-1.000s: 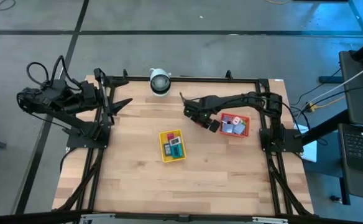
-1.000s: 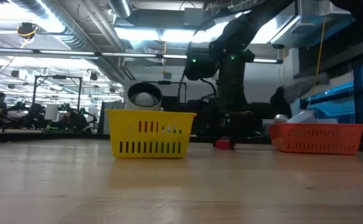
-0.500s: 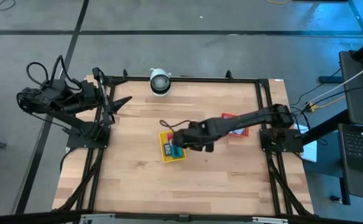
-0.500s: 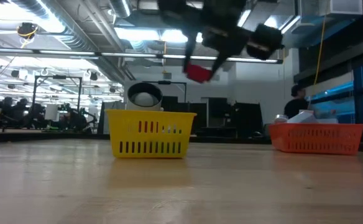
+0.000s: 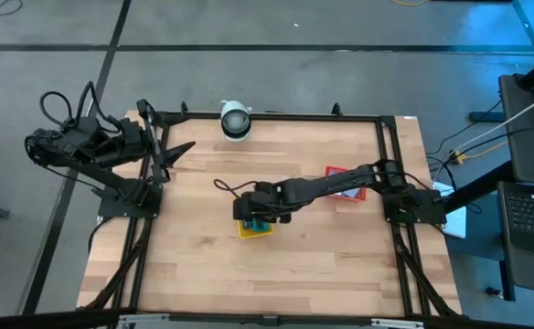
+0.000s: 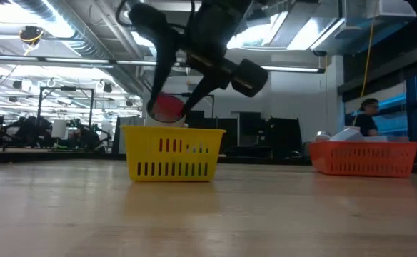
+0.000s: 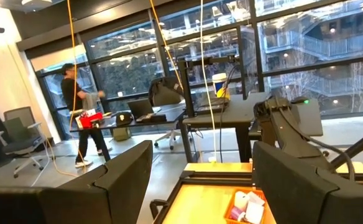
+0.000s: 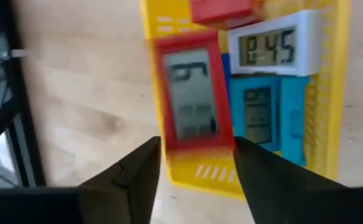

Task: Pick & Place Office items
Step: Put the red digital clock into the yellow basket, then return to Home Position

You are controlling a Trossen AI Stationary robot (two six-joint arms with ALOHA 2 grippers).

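My right gripper [image 5: 251, 216] hangs just above the yellow tray [image 6: 173, 153] in the middle of the table, letting go of a red office item [image 8: 191, 93], a flat block with a grey display. In the low view the red item [image 6: 168, 107] floats a little above the tray's rim. A white display block [image 8: 268, 46], a teal one [image 8: 265, 118] and another red one [image 8: 222, 9] lie flat in the tray. My left gripper [image 5: 180, 151] waits open at the table's far left, raised and pointing level. My right gripper is letting go of the red item's near end [image 8: 194, 142] between its two fingers, only at their free ends. The fingers [image 8: 141, 168] slant down from the table's right side and sit on the two long edges. The item is clear of the tray, display up.
The red-orange tray [image 6: 362, 158] holding more items [image 7: 247, 208] stands at the right, partly under my right arm. A white round object [image 5: 234, 119] sits at the far edge. People [image 6: 369, 114] move in the room beyond.
My right gripper has lifted the red item off the table beside the red-orange tray. It has carried it toward the table's left and rolled its wrist on the way. It has then come down a little over the yellow tray.
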